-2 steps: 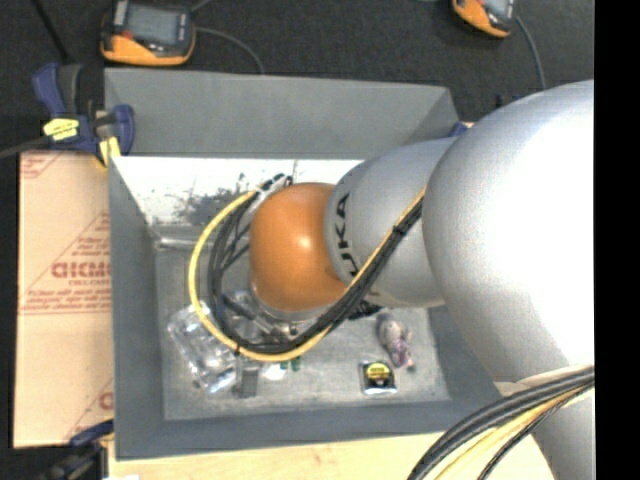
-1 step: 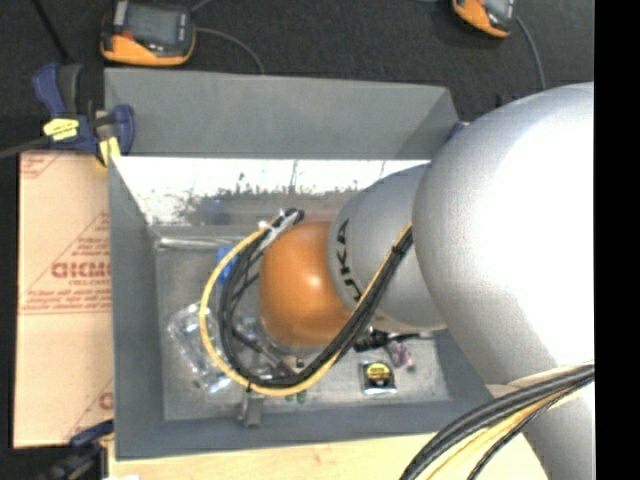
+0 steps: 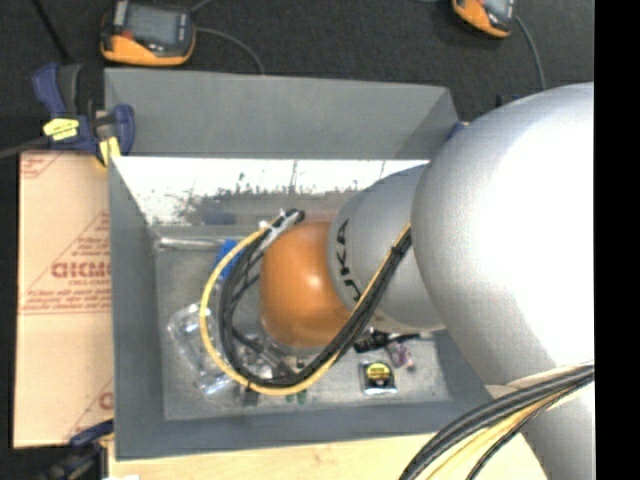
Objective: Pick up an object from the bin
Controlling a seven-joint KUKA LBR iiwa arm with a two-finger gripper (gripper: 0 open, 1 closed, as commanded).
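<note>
The silver arm (image 3: 500, 228) fills the right of the camera view and bends down into the grey metal bin (image 3: 135, 298), covering most of the bin's right half. At its wrist sits a rounded orange cover (image 3: 295, 288), directly above the gripper (image 3: 262, 356). A yellow cable and black cables (image 3: 212, 298) loop out from the top of the cover, swing round on the side of the gripper away from the arm, and run back past the near side of the cover and up across the arm. The gripper itself shows as dark metal low down under the cover, close to the floor. Cover and cables hide so much of it that it cannot be told how far open it is or whether it has hold of anything. Just beside it, away from the arm, lies a crumpled clear plastic piece (image 3: 192, 340), the nearest thing to it; the cable loop crosses its edge, and whether the two touch cannot be told. On the gripper's other side, under the arm, a small yellow-and-black thing (image 3: 378, 375) rests on the floor, with a few dark bits (image 3: 400, 352) beside it. Beyond the gripper, toward the far wall, a blue thing (image 3: 228, 252) shows just outside the cable loop.
</note>
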